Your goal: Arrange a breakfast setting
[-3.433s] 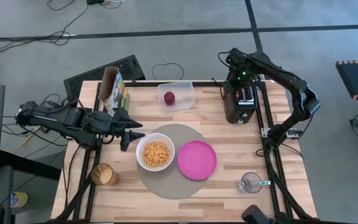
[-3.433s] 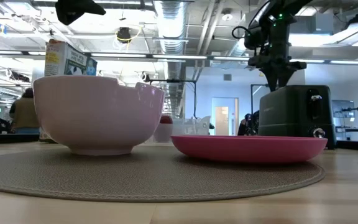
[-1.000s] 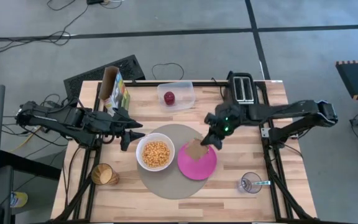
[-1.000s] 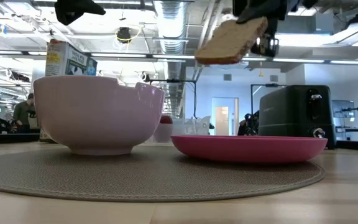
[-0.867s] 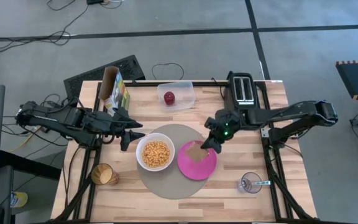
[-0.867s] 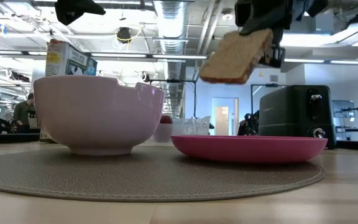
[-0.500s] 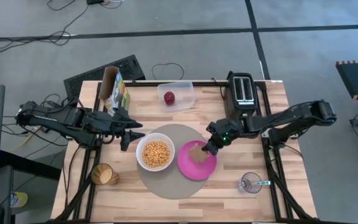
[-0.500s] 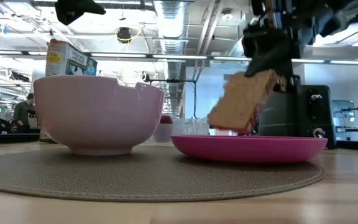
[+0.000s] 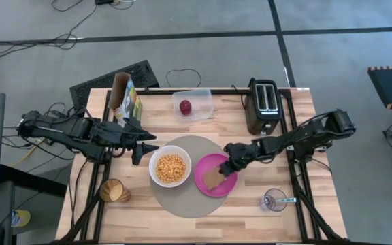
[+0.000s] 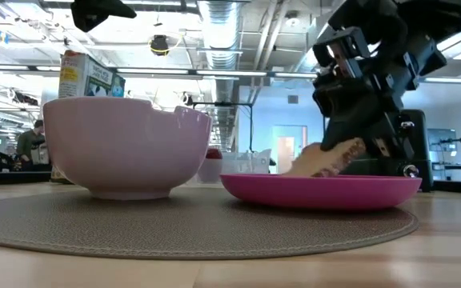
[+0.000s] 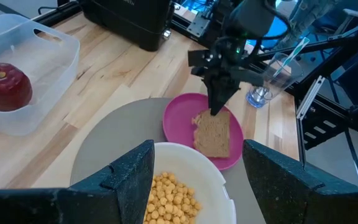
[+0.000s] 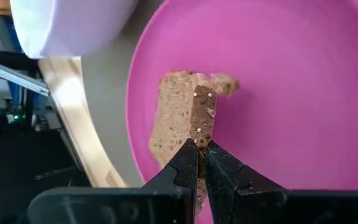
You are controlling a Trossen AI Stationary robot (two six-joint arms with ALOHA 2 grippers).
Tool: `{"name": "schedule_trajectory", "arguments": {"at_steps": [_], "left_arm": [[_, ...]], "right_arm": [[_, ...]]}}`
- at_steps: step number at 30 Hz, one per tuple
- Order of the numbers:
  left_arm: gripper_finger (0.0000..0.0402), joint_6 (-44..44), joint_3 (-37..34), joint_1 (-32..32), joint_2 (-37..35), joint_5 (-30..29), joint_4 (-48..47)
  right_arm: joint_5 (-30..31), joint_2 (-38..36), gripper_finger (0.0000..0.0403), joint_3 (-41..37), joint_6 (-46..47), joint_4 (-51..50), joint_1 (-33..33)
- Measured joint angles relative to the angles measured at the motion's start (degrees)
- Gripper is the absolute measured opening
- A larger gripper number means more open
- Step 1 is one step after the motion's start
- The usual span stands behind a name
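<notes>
The brown toast slice (image 9: pixel 214 177) is on the magenta plate (image 9: pixel 205 187), which lies on the round grey-brown mat (image 9: pixel 182 201) beside the white bowl (image 9: pixel 170 167) of yellow cereal. My right gripper (image 9: pixel 228 167) is shut on the toast just above the plate. My left gripper (image 9: pixel 137 150) hangs open and empty left of the bowl. The red apple (image 9: pixel 184 106) sits in the clear tub (image 9: pixel 200 102). The teal-handled spoon (image 9: pixel 286 200) stands in the clear glass (image 9: pixel 273 200) at the near right. My right gripper pinches the toast's thin edge (image 12: pixel 201 127) between its two fingers, on the side toward the table's right. The fingers (image 10: pixel 357 148) slant down from the right. The toast (image 10: pixel 320 160) is tilted, its lower left end down on the plate (image 10: pixel 318 190).
A black toaster (image 9: pixel 264 106) stands at the far right. A cereal box (image 9: pixel 124 96) stands at the far left and a brown cup (image 9: pixel 113 191) at the near left. Bare wood lies right of the plate and along the near edge.
My right gripper has come down onto the plate with the toast, drifting a little toward the near edge. The toast, held high above the plate before, has tipped steeper on the way down, and its lower end now rests on the plate.
</notes>
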Motion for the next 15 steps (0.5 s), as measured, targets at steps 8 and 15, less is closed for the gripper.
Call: {"name": "schedule_trajectory", "arguments": {"at_steps": [8,15], "left_arm": [[0.0229,0.0,0.0,0.0,0.0,0.0,0.1],[0.0229,-0.1,0.0,0.0,0.0,0.0,0.1]], "right_arm": [[0.8,1.8,0.005,0.0,0.2,0.2,-0.2],[3.0,1.8,0.0074,0.0,-0.1,0.2,-1.7]]}}
